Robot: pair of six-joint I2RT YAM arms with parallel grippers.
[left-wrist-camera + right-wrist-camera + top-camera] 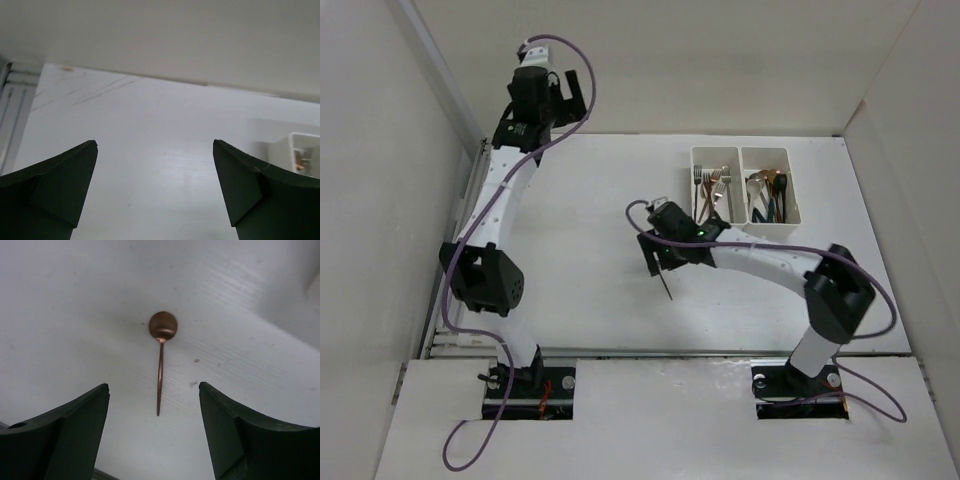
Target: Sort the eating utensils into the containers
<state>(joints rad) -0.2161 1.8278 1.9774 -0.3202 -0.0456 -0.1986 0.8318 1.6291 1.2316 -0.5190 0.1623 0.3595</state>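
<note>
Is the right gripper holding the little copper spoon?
No, the copper spoon lies on the white table between the right gripper's open jaws, touching neither one.

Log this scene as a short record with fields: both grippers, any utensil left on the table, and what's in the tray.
left gripper: open, empty, far left of the table
right gripper: open, holding nothing, near the table's middle
loose utensil: slim copper spoon, lying on the white table ahead of the right gripper, untouched
containers: white plastic two-compartment tray, at the back, slightly right of centre
left compartment: silver, copper and black forks
right compartment: copper, black and teal utensils
</note>
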